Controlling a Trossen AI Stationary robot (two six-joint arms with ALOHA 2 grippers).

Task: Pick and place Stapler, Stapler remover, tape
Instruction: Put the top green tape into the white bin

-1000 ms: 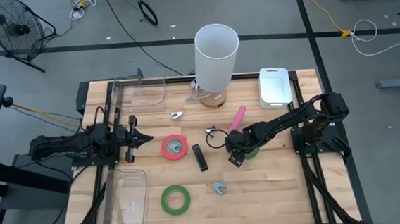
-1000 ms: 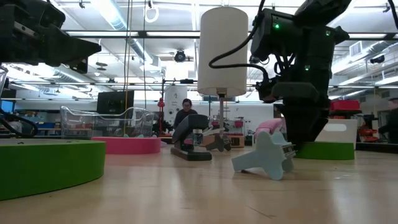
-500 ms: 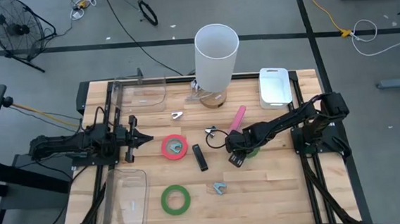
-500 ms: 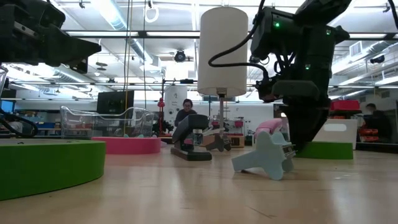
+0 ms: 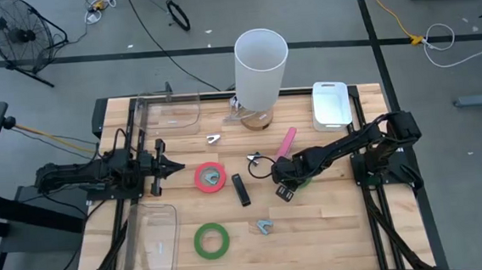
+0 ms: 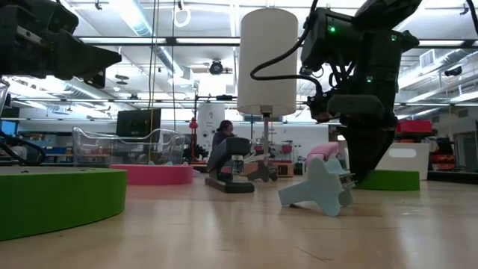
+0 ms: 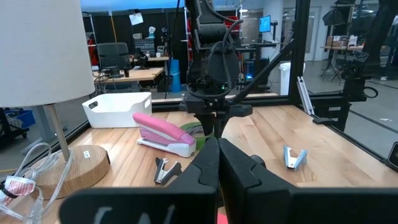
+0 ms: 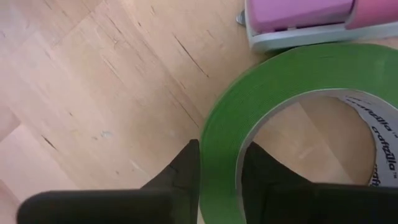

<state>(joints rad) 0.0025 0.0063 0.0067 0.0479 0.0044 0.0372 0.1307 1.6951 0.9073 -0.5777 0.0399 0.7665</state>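
Observation:
A green tape ring (image 5: 304, 180) lies flat on the table right of centre, just near the pink stapler (image 5: 287, 142). My right gripper (image 5: 284, 185) stands over the ring's left rim and is shut on it. A red tape ring (image 5: 211, 178) and a black stapler (image 5: 241, 189) lie at the middle, and a second green ring (image 5: 212, 240) lies nearer the front edge. Stapler removers lie about: two blue-grey ones and two silver ones. My left gripper (image 5: 175, 165) hovers shut at the left, pointing toward the red ring. My right gripper pinches the green ring's wall (image 8: 221, 163) on the ring's left side. One finger (image 8: 188, 171) stands outside the ring and the other (image 8: 264, 177) inside its open centre. The fingers come from above, pointing down. The ring lies flat on the table.
A lamp with a tall white shade (image 5: 261, 64) stands at the far middle, with a white bin (image 5: 331, 103) to its right. Clear containers sit at the far left (image 5: 171, 113) and near left (image 5: 153, 239). A person shows far off in the room behind (image 6: 222, 134).
My right gripper has shut its fingers on the green ring's wall while staying in place over it. The ring has stayed flat on the table.

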